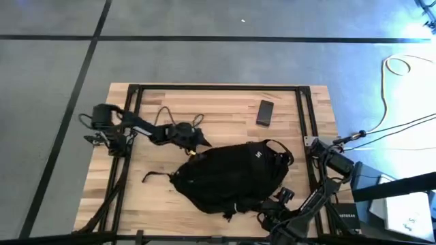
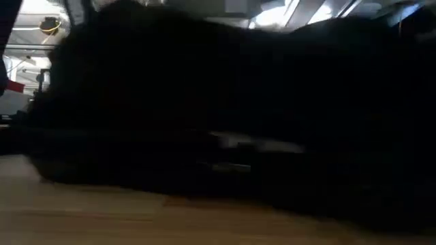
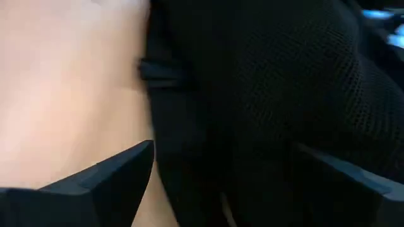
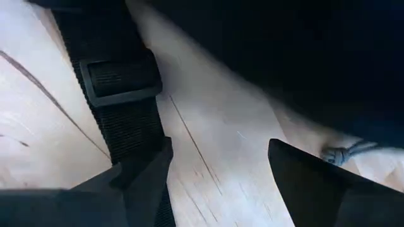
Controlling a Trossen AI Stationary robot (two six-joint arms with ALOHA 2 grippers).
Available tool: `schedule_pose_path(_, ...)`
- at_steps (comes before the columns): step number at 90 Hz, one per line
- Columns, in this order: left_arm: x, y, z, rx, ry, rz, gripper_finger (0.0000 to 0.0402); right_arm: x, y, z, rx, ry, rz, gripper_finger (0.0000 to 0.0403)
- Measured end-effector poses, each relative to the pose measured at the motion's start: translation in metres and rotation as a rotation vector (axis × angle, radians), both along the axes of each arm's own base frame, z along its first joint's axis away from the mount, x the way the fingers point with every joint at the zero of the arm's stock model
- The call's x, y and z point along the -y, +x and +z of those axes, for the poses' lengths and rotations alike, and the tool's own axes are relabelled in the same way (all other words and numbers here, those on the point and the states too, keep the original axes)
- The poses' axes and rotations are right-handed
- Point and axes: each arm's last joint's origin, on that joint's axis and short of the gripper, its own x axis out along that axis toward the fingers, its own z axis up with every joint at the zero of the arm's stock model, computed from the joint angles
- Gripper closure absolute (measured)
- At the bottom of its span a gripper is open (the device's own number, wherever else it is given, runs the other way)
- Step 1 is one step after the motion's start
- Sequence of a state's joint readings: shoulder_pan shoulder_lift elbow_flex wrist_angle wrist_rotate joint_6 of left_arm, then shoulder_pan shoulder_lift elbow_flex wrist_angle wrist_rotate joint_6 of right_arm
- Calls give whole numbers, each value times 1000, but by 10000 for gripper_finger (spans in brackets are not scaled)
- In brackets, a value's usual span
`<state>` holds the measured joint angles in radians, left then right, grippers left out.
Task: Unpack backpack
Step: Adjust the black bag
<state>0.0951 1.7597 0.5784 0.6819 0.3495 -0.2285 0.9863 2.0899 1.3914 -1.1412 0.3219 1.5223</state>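
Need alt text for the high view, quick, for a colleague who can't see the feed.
A black backpack lies in the middle of a wooden table. The left gripper sits at its upper left edge, the right gripper at its lower right corner. A small dark phone-like object lies apart, beyond the bag.

The backpack is matt black woven cloth with mesh, lying on a smooth pale wood table.

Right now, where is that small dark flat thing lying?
In the high view the small dark flat object lies on the wooden table, toward its far right, just beyond the backpack.
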Motion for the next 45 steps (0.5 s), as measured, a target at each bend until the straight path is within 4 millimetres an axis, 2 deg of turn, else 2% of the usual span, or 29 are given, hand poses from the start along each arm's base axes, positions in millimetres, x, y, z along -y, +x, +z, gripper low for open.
schedule_pose_path(18, 20, 31, -3, -3, -179, -290, 50, 0, 0, -1, 5, -5, 4, 149)
schedule_pose_path(33, 30, 47, 6, 15, -232, -350, 50, 1, 3, -1, 35, -22, 12, 149)
schedule_pose_path(45, 41, 53, 12, 28, -238, -372, 50, 7, 13, -1, 41, -23, -6, 149)
